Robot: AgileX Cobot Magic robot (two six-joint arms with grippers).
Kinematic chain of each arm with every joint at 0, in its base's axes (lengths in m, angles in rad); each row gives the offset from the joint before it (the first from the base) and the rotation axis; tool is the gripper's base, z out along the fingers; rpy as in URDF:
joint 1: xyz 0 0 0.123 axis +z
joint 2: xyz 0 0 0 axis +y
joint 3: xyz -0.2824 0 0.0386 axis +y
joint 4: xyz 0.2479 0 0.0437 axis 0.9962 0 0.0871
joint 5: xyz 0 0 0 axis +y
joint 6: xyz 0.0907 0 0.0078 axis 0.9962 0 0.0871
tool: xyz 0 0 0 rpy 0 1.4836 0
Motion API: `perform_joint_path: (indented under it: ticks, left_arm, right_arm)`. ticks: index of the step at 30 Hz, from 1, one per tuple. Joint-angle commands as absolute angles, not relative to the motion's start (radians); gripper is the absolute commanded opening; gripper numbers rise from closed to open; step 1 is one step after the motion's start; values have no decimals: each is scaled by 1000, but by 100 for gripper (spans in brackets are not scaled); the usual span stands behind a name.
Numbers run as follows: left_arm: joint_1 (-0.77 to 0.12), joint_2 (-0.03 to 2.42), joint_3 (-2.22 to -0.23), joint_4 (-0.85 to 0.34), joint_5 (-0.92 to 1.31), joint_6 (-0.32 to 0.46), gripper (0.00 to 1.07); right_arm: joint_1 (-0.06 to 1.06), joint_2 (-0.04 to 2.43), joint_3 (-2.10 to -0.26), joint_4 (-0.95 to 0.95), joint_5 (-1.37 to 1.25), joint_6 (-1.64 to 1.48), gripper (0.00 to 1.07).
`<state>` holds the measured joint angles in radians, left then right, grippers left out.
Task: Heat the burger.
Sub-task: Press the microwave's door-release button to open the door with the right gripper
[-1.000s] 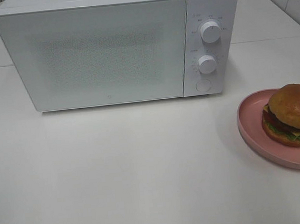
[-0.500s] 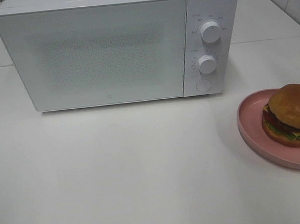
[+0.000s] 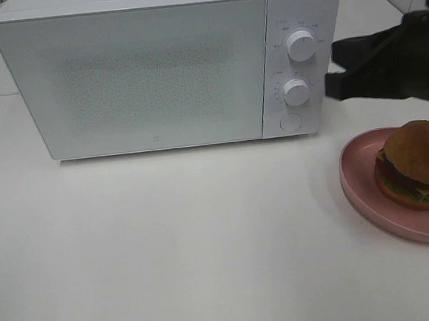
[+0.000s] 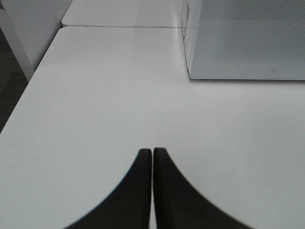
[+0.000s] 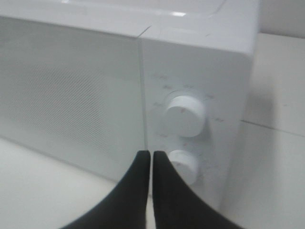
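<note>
**A:** Where's the burger?

**B:** The glossy brown-bunned burger (image 3: pixel 417 165), with its dark patty, lettuce and cheese, sits on a round pink plate (image 3: pixel 359 182) at the right edge of the white table (image 3: pixel 207 250). It lies in front of the boxy white microwave oven (image 3: pixel 141 77) and off to its right. The frame cuts off the plate's right side and a sliver of the bun.

**A:** Can you see inside the oven?

**B:** No. The door is shut and its frosted, speckled panel hides the interior. The markings around the upper dial (image 3: pixel 301 45) are too faint to read.

**A:** And the right arm?

**B:** The black right gripper (image 3: pixel 330 86) enters from the right edge of the high view, blurred and partly cropped. Its tip is just beside the control panel, level with the lower dial (image 3: pixel 296 91). I can't tell whether it touches the oven. Its wrist view shows the two fingers pressed together with nothing between them, and one finger covers part of that dial.

**A:** The left one?

**B:** It is outside the high view. Its own camera shows the black left gripper (image 4: pixel 152 151) with its fingers closed against each other and empty, over bare table. The oven's corner is well beyond it.
</note>
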<state>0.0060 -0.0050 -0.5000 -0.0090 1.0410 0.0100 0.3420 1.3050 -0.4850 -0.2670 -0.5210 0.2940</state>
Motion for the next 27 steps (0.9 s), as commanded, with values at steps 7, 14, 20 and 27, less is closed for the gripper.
perform_joint_path:
  ticks: [7,14,20,27]
  left_arm:
    - [9,-22,-497,-11,1033,9,0]
    - [9,-22,-497,-11,1033,9,0]
    - [9,-22,-497,-11,1033,9,0]
    - [9,-22,-497,-11,1033,9,0]
  right_arm:
    - [450,1545,-490,-206,-708,264,7]
    - [450,1636,-490,-210,-885,404,10]
    - [450,1722,-490,-209,-1083,670,11]
    - [450,1829,-490,-161,-1308,994,17]
